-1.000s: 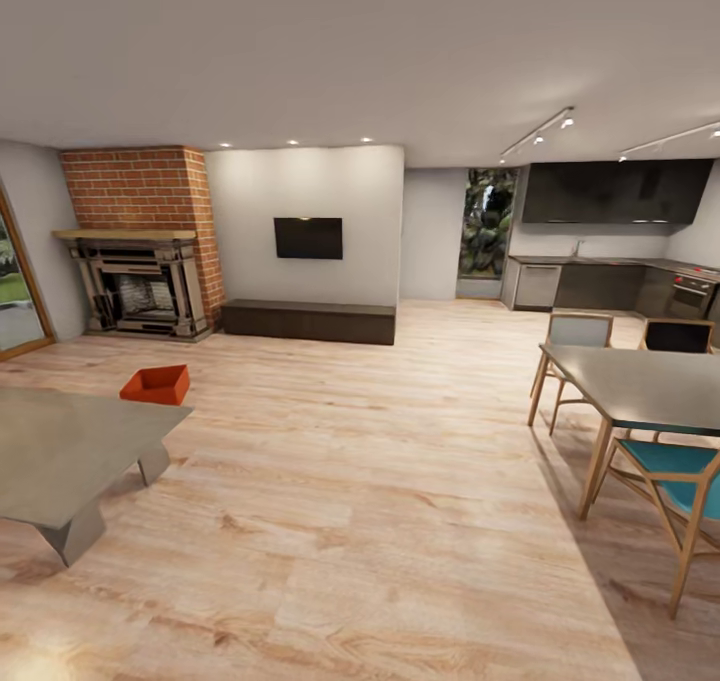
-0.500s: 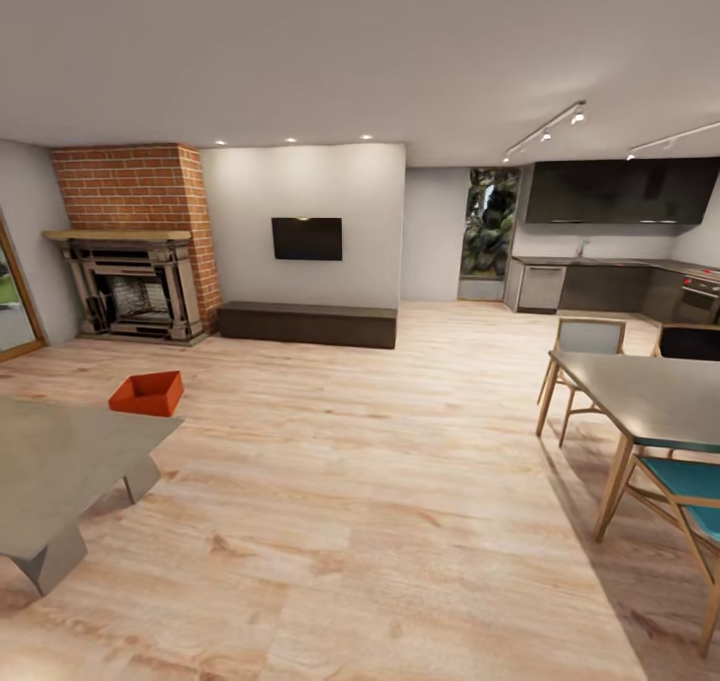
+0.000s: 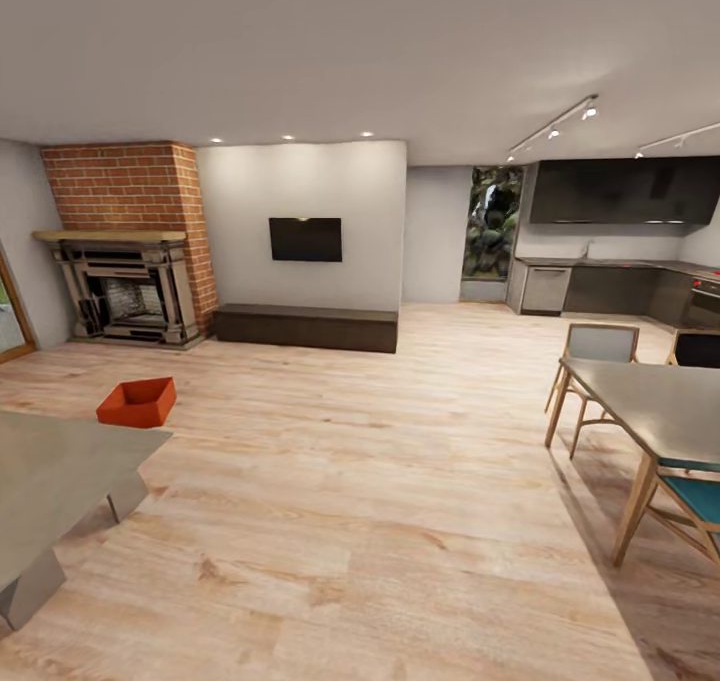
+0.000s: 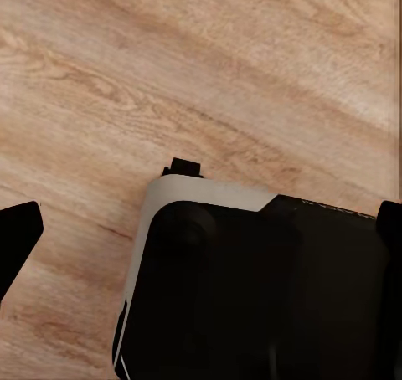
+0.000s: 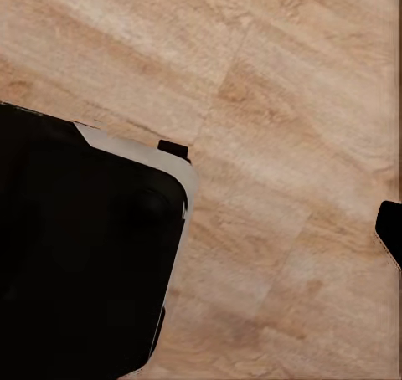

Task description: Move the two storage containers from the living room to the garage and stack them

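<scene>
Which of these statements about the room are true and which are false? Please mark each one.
1. The orange-red storage container sits on the wood-plank floor. True.
2. The container rests on top of the grey table. False: it is on the floor beyond the grey table, apart from it.
3. A black TV hangs on the cream wall, right of the brick fireplace. True.
4. The container is stacked on a second one. False: it stands alone on the floor.
5. A chair with a teal seat stands at the dining table on the right. True.
</scene>
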Motion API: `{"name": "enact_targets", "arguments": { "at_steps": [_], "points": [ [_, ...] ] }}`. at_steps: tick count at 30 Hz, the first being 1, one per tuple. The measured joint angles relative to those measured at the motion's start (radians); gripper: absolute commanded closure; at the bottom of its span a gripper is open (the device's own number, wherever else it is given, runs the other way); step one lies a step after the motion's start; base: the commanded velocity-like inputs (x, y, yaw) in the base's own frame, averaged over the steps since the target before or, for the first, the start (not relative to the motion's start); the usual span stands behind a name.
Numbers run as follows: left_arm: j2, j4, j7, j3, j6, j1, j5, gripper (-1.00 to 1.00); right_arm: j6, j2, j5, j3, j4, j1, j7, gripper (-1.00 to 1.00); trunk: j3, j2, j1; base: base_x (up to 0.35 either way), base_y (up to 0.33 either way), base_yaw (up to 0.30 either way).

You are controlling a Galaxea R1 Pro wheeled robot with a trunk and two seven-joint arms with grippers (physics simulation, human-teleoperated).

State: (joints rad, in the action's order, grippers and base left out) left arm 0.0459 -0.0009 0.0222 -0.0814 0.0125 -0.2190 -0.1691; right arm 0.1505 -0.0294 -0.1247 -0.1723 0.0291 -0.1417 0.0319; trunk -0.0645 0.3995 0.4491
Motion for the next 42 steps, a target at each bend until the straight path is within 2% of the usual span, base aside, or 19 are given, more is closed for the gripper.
{"name": "enact_targets", "arguments": {
  "at_steps": [30, 42],
  "points": [
    [0.0, 0.0, 0.0, 0.001, 0.0, 0.0, 0.0, -1.0, -0.001, 0.003, 0.01, 0.007, 0.0, 0.0, -0.003, -1.0, 0.0, 0.0, 0.0, 0.323, 0.0, 0.002],
    [0.0, 0.0, 0.0, 0.0, 0.001, 0.0, 0.0, -1.0, 0.0, 0.001, 0.011, 0.008, 0.0, 0.0, -0.003, -1.0, 0.0, 0.0, 0.0, 0.323, 0.0, 0.208]
  ]
}}
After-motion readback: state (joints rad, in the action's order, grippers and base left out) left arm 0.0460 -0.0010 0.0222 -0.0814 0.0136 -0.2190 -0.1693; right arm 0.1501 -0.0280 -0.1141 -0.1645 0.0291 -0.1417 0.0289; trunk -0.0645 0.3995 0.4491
